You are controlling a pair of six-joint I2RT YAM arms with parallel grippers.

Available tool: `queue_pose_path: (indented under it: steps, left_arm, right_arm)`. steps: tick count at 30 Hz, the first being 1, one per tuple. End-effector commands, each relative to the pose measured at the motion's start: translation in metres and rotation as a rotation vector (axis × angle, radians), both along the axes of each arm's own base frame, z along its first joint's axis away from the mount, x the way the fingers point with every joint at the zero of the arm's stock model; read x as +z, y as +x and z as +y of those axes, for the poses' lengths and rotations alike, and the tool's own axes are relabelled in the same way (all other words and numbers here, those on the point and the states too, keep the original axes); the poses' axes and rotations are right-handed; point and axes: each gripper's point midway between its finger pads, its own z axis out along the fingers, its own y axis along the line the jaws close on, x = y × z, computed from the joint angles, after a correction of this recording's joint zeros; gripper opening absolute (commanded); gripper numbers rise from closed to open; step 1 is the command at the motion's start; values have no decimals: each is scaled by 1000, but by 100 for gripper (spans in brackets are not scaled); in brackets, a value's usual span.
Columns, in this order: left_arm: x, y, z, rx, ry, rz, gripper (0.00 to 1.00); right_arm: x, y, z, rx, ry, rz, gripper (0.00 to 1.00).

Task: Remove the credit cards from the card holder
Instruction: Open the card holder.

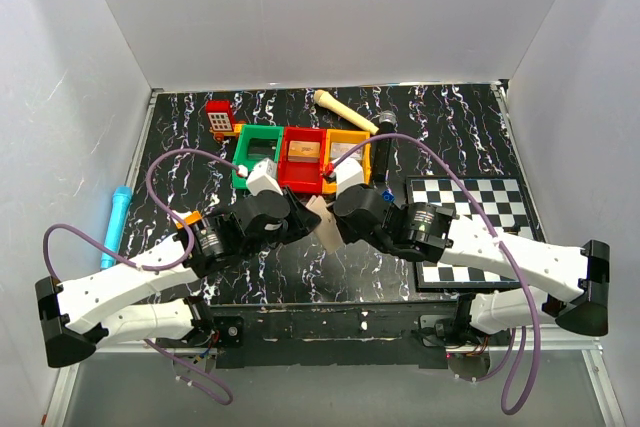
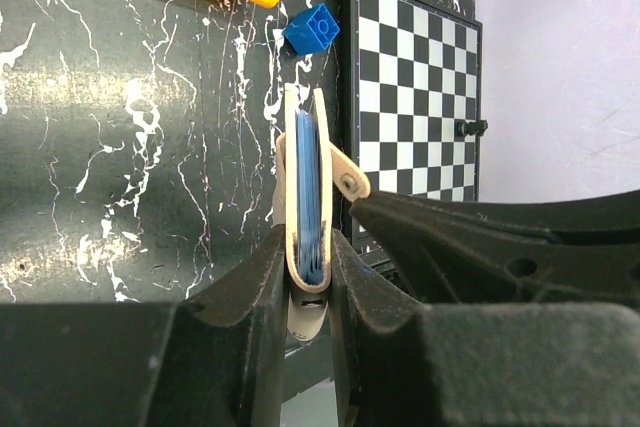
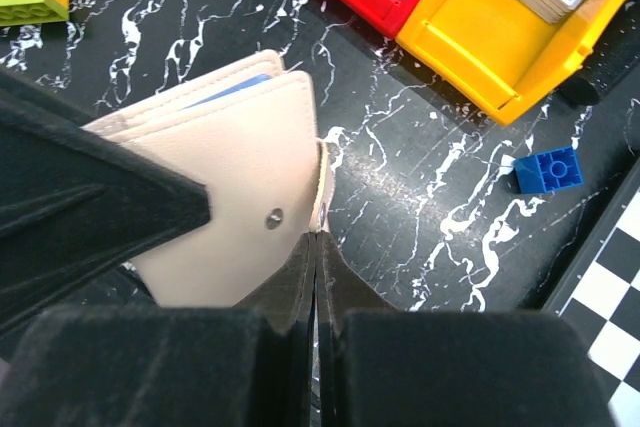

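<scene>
Card holder (image 1: 318,215) sits mid-frame in the top view, over a black white-veined table (image 1: 200,127) with white walls (image 1: 300,7) all round. Checkered board (image 1: 470,202) lower right, coloured bins (image 1: 302,133) just above centre. Holder's cream-tan outside, pale blue inside, nearly folded shut, standing on edge. Left gripper (image 2: 308,247) is clamped across its folded end; right gripper (image 3: 315,245) is pinched tight on its snap tab (image 2: 345,182).

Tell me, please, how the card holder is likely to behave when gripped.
The card holder probably flexes: its covers bow between the fingers of the left hand. Its thin flap, pinched by the right hand, looks floppy.
</scene>
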Motion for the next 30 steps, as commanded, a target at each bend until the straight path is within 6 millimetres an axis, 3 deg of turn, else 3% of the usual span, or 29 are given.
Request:
queue_pose_path:
  steps: [1,15,21,24,30]
  left_arm:
    - [8,-3,4,3,-29,-13,0]
    - [6,-6,8,-7,-29,-18,0]
    - [19,-1,18,-27,-40,-97,0]
    - [30,1,27,-57,-93,-148,0]
    - [32,3,30,-223,-182,-223,0]
  right_arm:
    - [9,9,-12,-40,13,-36,1]
    - [10,10,-17,-51,29,-27,1]
    - [8,10,-26,-70,44,9,1]
    - [11,10,-39,-85,71,23,14]
    - [31,7,-60,-73,124,13,41]
